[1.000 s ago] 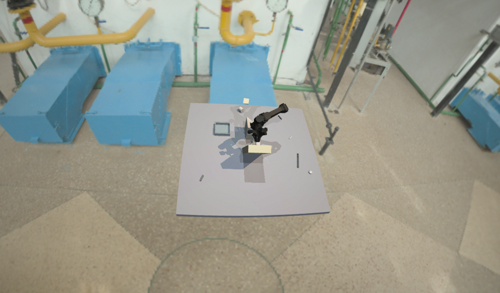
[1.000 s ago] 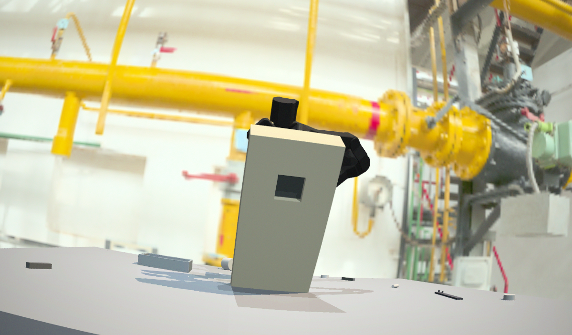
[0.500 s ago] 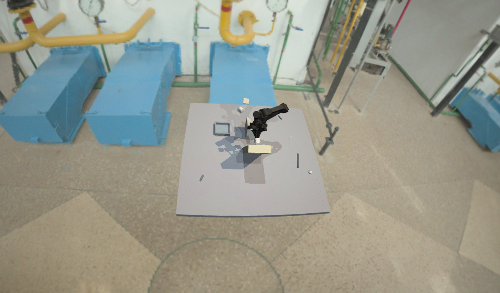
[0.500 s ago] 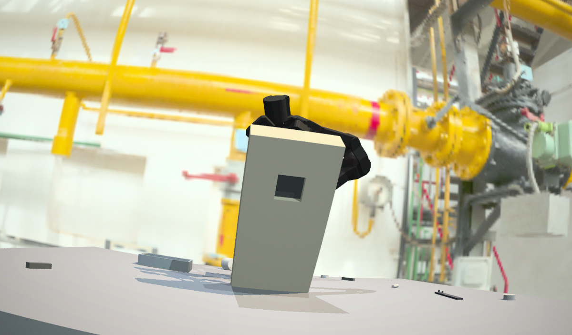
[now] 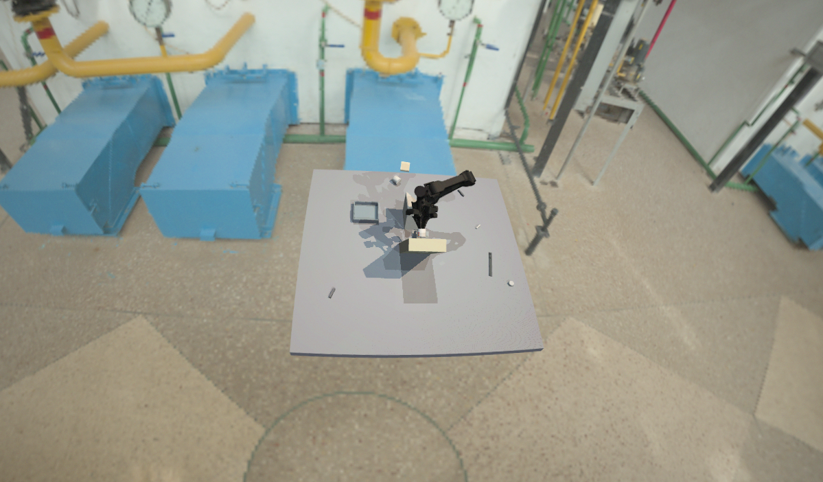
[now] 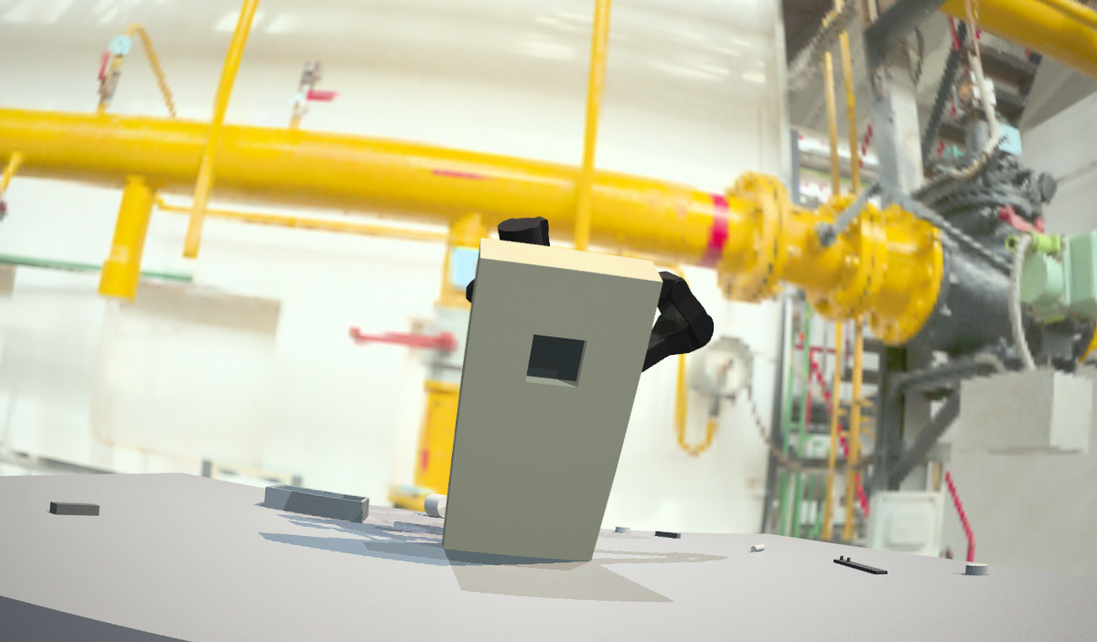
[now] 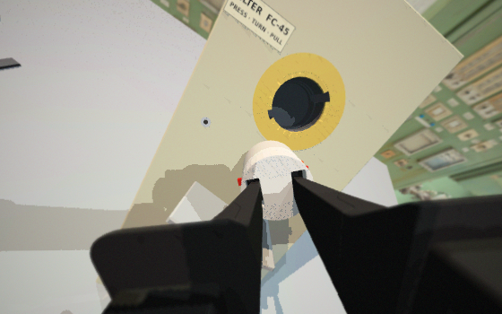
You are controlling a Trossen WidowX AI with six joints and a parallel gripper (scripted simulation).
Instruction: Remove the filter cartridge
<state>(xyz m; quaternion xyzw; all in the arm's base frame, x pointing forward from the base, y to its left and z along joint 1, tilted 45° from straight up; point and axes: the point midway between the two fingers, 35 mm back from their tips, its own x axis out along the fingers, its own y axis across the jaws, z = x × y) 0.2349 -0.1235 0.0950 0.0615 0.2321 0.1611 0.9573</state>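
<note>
Grey and flat, the bench [image 5: 342, 323] [image 6: 336, 583] bears an upright beige panel [image 5: 427, 245] [image 6: 535, 446] [image 7: 367, 58], before whose vacant yellow-ringed socket the black two-fingered tool [image 5: 422, 227] [image 7: 275, 184] grips the white round filter cartridge [image 5: 421, 233] [image 7: 272, 166] by its face slots, presumably because flush seating leaves only those to grasp.
</note>
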